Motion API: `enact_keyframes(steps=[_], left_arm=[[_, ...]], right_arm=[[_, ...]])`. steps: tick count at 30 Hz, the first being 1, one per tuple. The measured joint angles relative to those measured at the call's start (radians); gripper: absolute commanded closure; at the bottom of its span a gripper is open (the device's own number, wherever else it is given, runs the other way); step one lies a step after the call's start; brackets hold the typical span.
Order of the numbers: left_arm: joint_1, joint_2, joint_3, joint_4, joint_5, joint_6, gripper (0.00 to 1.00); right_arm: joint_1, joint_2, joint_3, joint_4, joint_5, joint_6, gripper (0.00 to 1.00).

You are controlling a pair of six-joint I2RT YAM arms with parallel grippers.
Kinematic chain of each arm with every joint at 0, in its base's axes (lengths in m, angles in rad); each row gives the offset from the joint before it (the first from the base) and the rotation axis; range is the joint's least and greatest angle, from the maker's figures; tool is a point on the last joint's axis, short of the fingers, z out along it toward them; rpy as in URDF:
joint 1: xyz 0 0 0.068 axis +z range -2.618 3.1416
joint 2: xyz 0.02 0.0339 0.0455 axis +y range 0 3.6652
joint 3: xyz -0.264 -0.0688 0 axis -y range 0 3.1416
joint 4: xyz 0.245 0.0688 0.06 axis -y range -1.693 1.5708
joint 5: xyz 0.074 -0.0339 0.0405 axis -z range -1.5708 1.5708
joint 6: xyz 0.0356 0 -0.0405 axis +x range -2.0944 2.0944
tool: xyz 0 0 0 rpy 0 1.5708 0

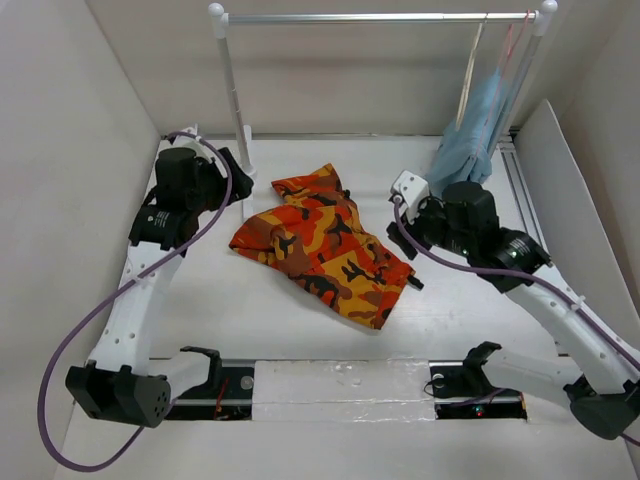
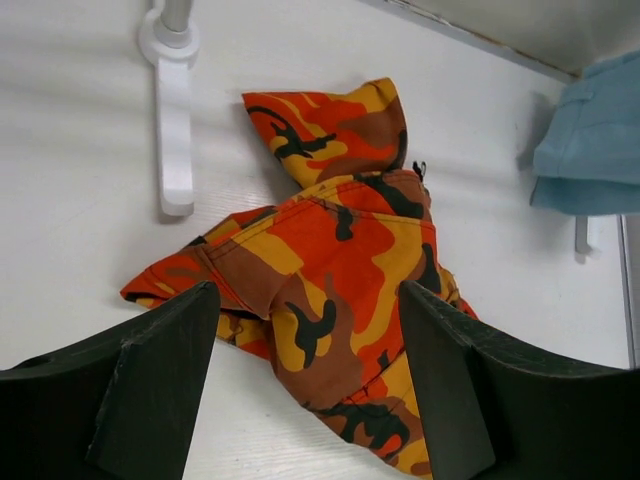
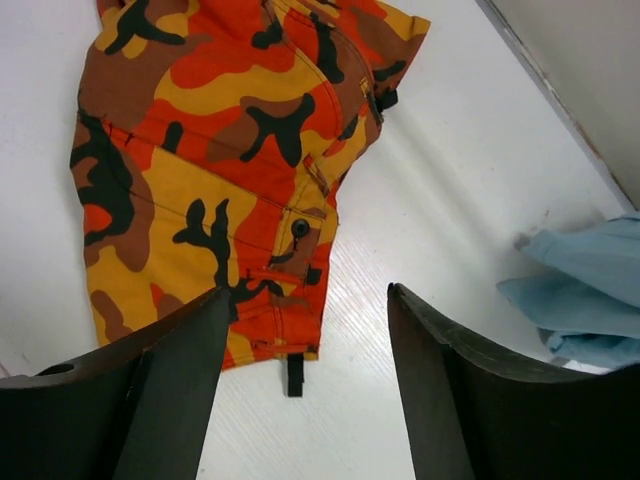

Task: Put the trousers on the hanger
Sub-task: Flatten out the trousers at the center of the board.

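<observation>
Hovering over the trousers, nothing gripped yet

We log the trousers [image 1: 325,245] crumpled on the table [image 1: 250,330], between the arms. The hanger [image 1: 472,70] hangs on the rail [image 1: 380,17], back right, beside a light blue garment [image 1: 465,150] and well apart from the trousers. Left gripper [image 2: 308,295] and right gripper [image 3: 307,295] are both spread wide and empty. We judge every step is still to do: the grasp, the hanger, the draping.

right gripper [image 3: 307,290]: jaws wide apart, holding nothing
trousers [image 3: 230,150]: crumpled on white table [image 3: 450,180], far-left of gripper, buttoned edge nearest
blue garment [image 3: 585,300]: at right, apart from trousers
</observation>
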Motion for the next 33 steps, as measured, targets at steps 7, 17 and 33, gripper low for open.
enact_keyframes(steps=[7,17,33], left_arm=[[0.027,-0.007,-0.064,0.0,-0.181,-0.095,0.28],[0.174,0.078,-0.236,0.076,-0.152,-0.241,0.17],[0.306,0.285,-0.489,0.355,0.173,-0.355,0.13]], right_arm=[[0.0,0.115,-0.088,0.174,-0.014,0.013,1.0],[-0.004,0.481,-0.046,0.369,-0.064,-0.003,0.18],[-0.062,0.854,0.08,0.533,-0.23,0.086,1.0]])
